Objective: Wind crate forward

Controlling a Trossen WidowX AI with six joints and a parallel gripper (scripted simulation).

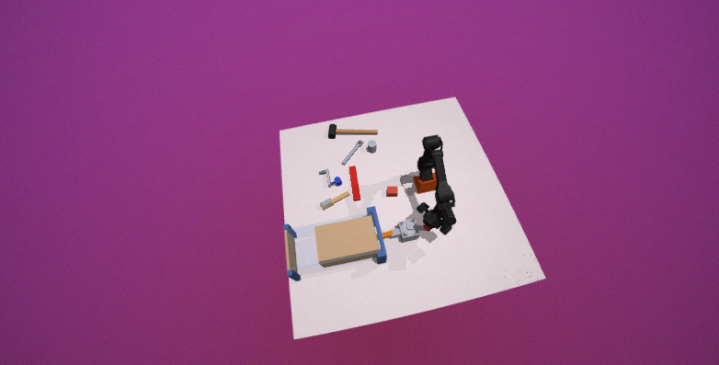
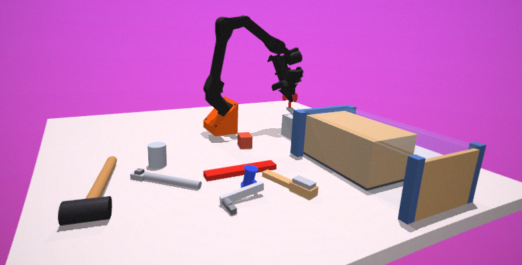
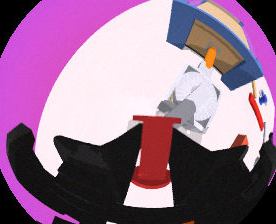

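Note:
The tan crate (image 1: 347, 239) (image 2: 339, 150) sits flat in the clear-panelled cubby, its front at or very near the blue steel frame (image 1: 382, 248) (image 2: 298, 135) (image 3: 178, 30); any small gap is hard to tell. An orange strap (image 1: 387, 234) (image 3: 210, 57) runs from it to the grey winch (image 1: 408, 230) (image 2: 286, 126) (image 3: 204, 87). The winch handle's grey crank arm (image 3: 181, 112) lies over the winch top; its key is hidden. My gripper (image 1: 427, 225) (image 2: 290, 98) (image 3: 154, 128) is shut on the handle's upright red grip, beside the winch on the side away from the crate.
A red block (image 1: 392, 191) (image 2: 244, 140) lies near the orange arm base (image 1: 425, 183) (image 2: 223, 121). Farther off lie a red bar (image 1: 355, 183) (image 2: 239, 170), a blue-knobbed crank (image 2: 242, 192), a brush (image 2: 302, 188), a wrench (image 2: 167, 179), a grey cylinder (image 2: 157, 155) and a mallet (image 2: 84, 210).

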